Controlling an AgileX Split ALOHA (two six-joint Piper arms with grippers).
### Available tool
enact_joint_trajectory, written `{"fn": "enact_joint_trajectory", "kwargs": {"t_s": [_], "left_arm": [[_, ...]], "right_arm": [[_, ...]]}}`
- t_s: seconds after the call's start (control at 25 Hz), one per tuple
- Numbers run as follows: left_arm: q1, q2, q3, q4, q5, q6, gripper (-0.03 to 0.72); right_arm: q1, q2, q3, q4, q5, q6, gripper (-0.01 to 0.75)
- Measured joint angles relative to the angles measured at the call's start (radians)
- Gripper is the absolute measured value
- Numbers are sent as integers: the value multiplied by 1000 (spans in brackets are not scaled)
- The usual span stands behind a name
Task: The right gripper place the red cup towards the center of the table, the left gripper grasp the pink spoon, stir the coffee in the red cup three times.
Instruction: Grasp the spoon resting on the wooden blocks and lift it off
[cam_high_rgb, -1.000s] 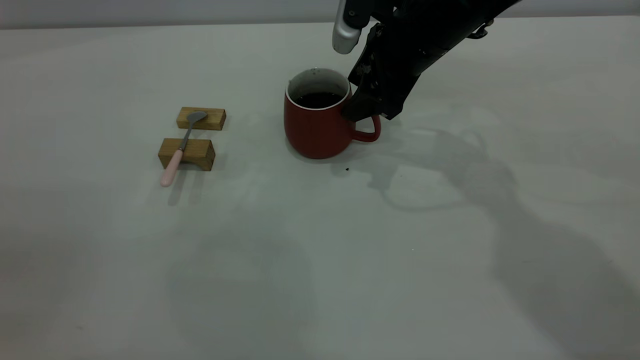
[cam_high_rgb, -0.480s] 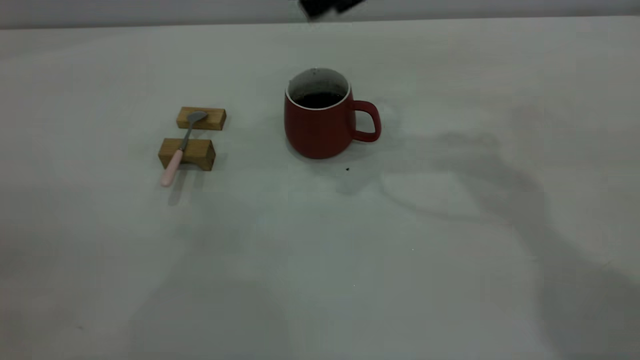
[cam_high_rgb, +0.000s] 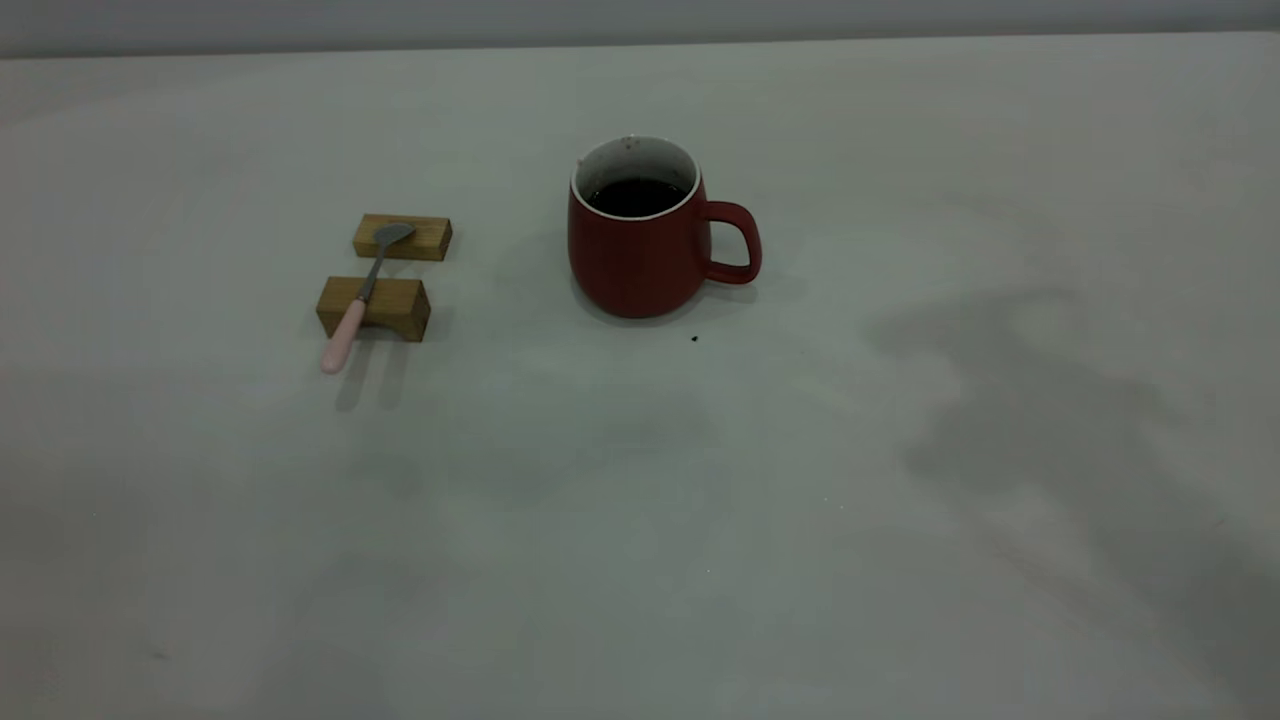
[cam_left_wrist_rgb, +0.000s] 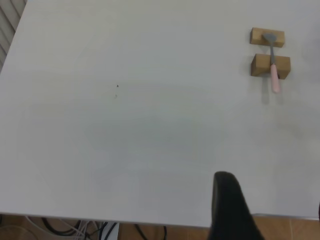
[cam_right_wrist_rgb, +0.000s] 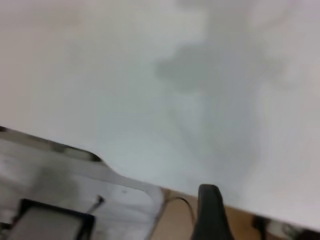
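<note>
Well out ahead of the left gripper (cam_left_wrist_rgb: 227, 210), across a wide stretch of bare table (cam_high_rgb: 640, 520), lies the pink spoon (cam_left_wrist_rgb: 273, 60). Only a dark tip of this gripper shows, hanging over the table's near edge; open or closed, cannot tell. Nothing in its grasp that can be seen.

Spoon bridges two tan wooden blocks: grey bowl on the farther block (cam_high_rgb: 402, 237), neck across the nearer block (cam_high_rgb: 374, 307), pink handle sticking out past it and pointing back toward the left gripper.

Right gripper (cam_right_wrist_rgb: 210, 215): also only a dark tip showing, over the table edge, with floor and some dark-framed gear below it. Open or closed, cannot tell. It is apart from everything on the table.

Red cup (cam_high_rgb: 640, 255) stands upright near the table's middle, clear of both grippers, nothing touching it. Handle points away from the spoon side. Coffee (cam_high_rgb: 636, 197) sits dark and low against the white inside. Cup and blocks are well apart. One small dark speck (cam_high_rgb: 694, 339) on the table just beside the cup's base.
</note>
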Motion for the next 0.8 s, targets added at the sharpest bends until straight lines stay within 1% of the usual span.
{"fn": "enact_joint_trajectory", "kwargs": {"t_s": [0.28,0.44,0.48,0.6,0.72,0.8], "left_arm": [[0,0,0,0,0,0,492],[0,0,0,0,0,0,492],[0,0,0,0,0,0,492],[0,0,0,0,0,0,492],[0,0,0,0,0,0,492],[0,0,0,0,0,0,492]], "right_arm": [[-32,-341,416,-15,4,23,591],[-42,-588,605,-8,10,30,591],[-55,-650,636,-7,11,35,591],[-129,-806,719,-9,14,42,591],[-208,-941,746,-15,-10,43,591],[-235,-1027,750,-15,-50,46,591]]}}
